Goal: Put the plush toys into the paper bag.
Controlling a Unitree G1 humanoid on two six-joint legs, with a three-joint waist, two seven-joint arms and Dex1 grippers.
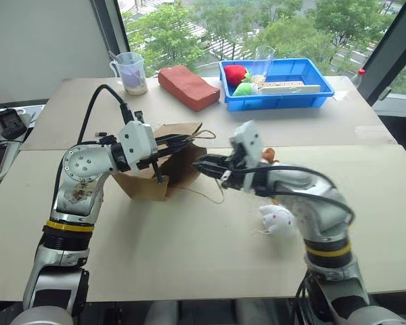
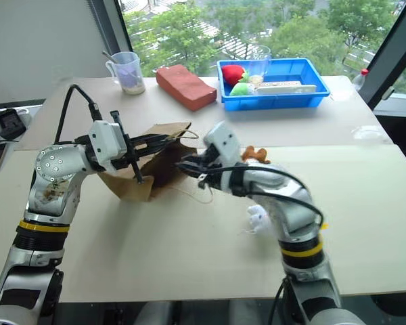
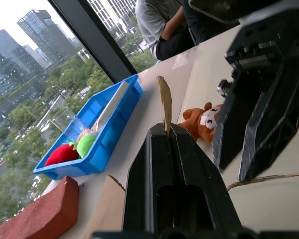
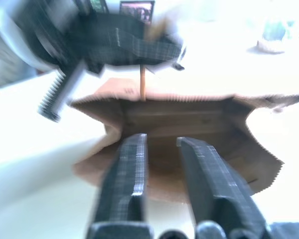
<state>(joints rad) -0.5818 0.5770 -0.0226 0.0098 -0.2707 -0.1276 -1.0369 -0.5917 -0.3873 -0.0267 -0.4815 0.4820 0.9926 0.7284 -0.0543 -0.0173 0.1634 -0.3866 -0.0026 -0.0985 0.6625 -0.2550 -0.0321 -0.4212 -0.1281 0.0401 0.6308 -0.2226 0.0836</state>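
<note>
Brown kraft paper makes up the paper bag, which lies on its side on the desk with its mouth toward the right gripper. The left gripper reaches across from the left, its fingers pressed together on a tan cord handle at the bag's upper rim, holding that edge up. The other handle trails loose on the desk in front of the bag.

The right gripper points level at the bag's opening, just outside the serrated rim, and its fingers stand apart with nothing between them; the right wrist view looks straight into the dark inside of the bag.

A brown plush toy with a pale face lies on the desk just behind the right forearm, near the bag but outside it. A white plush toy lies on the desk beside the right arm, closer to the robot, also outside the bag.

Farther back on the desk stand a blue tray with red and green soft items in it, a reddish-brown block and a clear measuring cup. A person sits at the far end of the desk in the left wrist view.
</note>
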